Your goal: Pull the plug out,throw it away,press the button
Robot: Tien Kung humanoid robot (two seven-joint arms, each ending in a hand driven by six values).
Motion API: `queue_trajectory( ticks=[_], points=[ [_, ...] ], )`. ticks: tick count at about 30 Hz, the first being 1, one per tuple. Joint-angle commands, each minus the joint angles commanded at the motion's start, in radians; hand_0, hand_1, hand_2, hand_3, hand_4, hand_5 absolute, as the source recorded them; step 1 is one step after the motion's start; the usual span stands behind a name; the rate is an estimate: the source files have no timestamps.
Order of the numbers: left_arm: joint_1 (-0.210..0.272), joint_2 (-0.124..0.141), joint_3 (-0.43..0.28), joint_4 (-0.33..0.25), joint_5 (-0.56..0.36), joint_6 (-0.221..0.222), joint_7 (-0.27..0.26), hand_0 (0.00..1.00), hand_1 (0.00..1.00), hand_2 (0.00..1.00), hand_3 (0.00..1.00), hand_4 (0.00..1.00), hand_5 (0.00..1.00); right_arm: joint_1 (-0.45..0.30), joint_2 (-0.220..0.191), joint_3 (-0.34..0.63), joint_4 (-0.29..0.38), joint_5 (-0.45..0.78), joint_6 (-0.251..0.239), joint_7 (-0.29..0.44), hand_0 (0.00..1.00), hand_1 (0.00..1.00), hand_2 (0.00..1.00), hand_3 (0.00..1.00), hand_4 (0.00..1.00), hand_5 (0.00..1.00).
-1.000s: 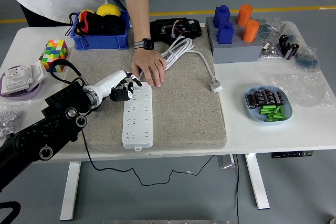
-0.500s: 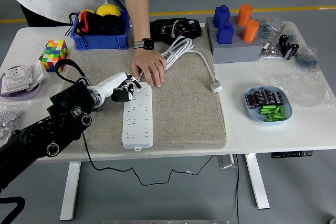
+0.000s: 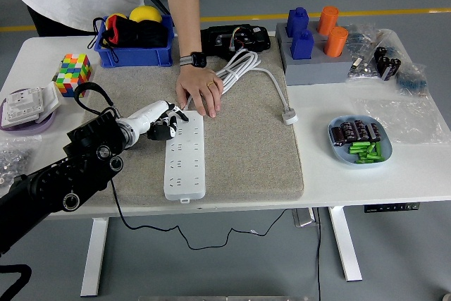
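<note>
A white power strip (image 3: 184, 160) lies lengthwise on the grey mat (image 3: 246, 146). My left hand (image 3: 163, 123) is at the strip's top left corner, one finger extended down onto the strip's top end. A person's hand (image 3: 199, 93) rests with just its fingertips on the strip's far end and holds it down. The strip's white cable (image 3: 239, 68) is coiled behind it, and its white plug end (image 3: 289, 115) lies on the mat to the right. I cannot make out the strip's button.
A blue bin (image 3: 134, 51) and a black device (image 3: 236, 37) stand at the back. A colour cube (image 3: 74, 73) and a purple plate (image 3: 28, 111) are on the left. A grey block with blue and orange pegs (image 3: 313, 54) and a blue dish of parts (image 3: 359, 140) are on the right.
My left arm has lowered the hand slightly at the strip. The person's hand has stayed put.
</note>
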State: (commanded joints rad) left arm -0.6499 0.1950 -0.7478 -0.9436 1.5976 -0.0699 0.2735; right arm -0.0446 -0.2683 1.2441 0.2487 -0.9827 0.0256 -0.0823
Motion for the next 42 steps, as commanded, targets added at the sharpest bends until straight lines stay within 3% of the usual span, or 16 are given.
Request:
queue_trajectory(
  ticks=[10, 14, 15, 20, 21, 26, 27, 32, 33, 34, 42],
  points=[
    [0.012, 0.018, -0.098, -0.110, 0.026, 0.021, -0.023, 0.018, 0.018, 0.097, 0.635, 0.002, 0.002, 0.000, 0.001, 0.006, 0.000, -0.002, 0.000, 0.000, 0.728, 0.680, 0.658, 0.643, 0.746, 0.597],
    [0.045, 0.031, -0.162, -0.166, 0.049, 0.042, -0.058, 0.018, 0.018, 0.097, 0.635, 0.002, 0.002, -0.001, 0.004, 0.008, 0.001, -0.004, 0.000, 0.000, 0.728, 0.680, 0.658, 0.643, 0.746, 0.597],
    [0.053, 0.032, -0.175, -0.176, 0.055, 0.048, -0.067, 0.111, 0.099, 0.179, 0.671, 0.138, 0.002, -0.001, 0.004, 0.008, 0.000, -0.004, 0.000, 0.000, 0.728, 0.679, 0.658, 0.644, 0.746, 0.596],
    [0.124, 0.042, -0.292, -0.251, 0.085, 0.078, -0.108, 0.111, 0.099, 0.179, 0.671, 0.138, 0.002, -0.003, 0.006, 0.009, -0.001, -0.005, 0.000, 0.000, 0.728, 0.679, 0.658, 0.644, 0.746, 0.596],
    [0.139, 0.043, -0.321, -0.261, 0.088, 0.085, -0.114, 0.211, 0.223, 0.314, 0.693, 0.474, 0.002, -0.003, 0.006, 0.009, -0.001, -0.005, -0.001, 0.000, 0.728, 0.679, 0.658, 0.644, 0.746, 0.597],
    [0.213, 0.043, -0.444, -0.296, 0.109, 0.104, -0.139, 0.211, 0.223, 0.314, 0.693, 0.474, 0.002, -0.002, 0.006, 0.011, 0.000, -0.007, -0.001, 0.000, 0.728, 0.679, 0.658, 0.644, 0.746, 0.597],
    [0.227, 0.043, -0.464, -0.301, 0.118, 0.107, -0.140, 0.731, 0.718, 0.686, 0.774, 0.659, 0.034, -0.002, 0.007, 0.011, 0.001, -0.007, -0.001, 0.000, 0.728, 0.679, 0.658, 0.644, 0.746, 0.597],
    [0.294, 0.035, -0.572, -0.312, 0.153, 0.114, -0.144, 0.731, 0.718, 0.686, 0.774, 0.659, 0.034, -0.002, 0.010, 0.014, 0.000, -0.006, 0.000, 0.000, 0.728, 0.679, 0.658, 0.644, 0.746, 0.597],
    [0.303, 0.033, -0.588, -0.312, 0.155, 0.116, -0.146, 0.816, 0.795, 0.746, 0.793, 0.670, 0.078, -0.001, 0.010, 0.014, 0.000, -0.006, 0.000, 0.000, 0.728, 0.679, 0.658, 0.643, 0.745, 0.596],
    [0.318, 0.032, -0.611, -0.314, 0.158, 0.119, -0.149, 0.816, 0.795, 0.746, 0.793, 0.670, 0.078, -0.001, 0.011, 0.015, 0.000, -0.007, 0.000, 0.000, 0.728, 0.679, 0.658, 0.643, 0.745, 0.596],
    [0.367, 0.033, -0.738, -0.318, 0.170, 0.149, -0.181, 0.833, 0.805, 0.766, 0.796, 0.681, 0.117, 0.002, 0.008, 0.018, 0.001, -0.008, -0.001, 0.001, 0.728, 0.679, 0.657, 0.643, 0.745, 0.596]
  ],
)
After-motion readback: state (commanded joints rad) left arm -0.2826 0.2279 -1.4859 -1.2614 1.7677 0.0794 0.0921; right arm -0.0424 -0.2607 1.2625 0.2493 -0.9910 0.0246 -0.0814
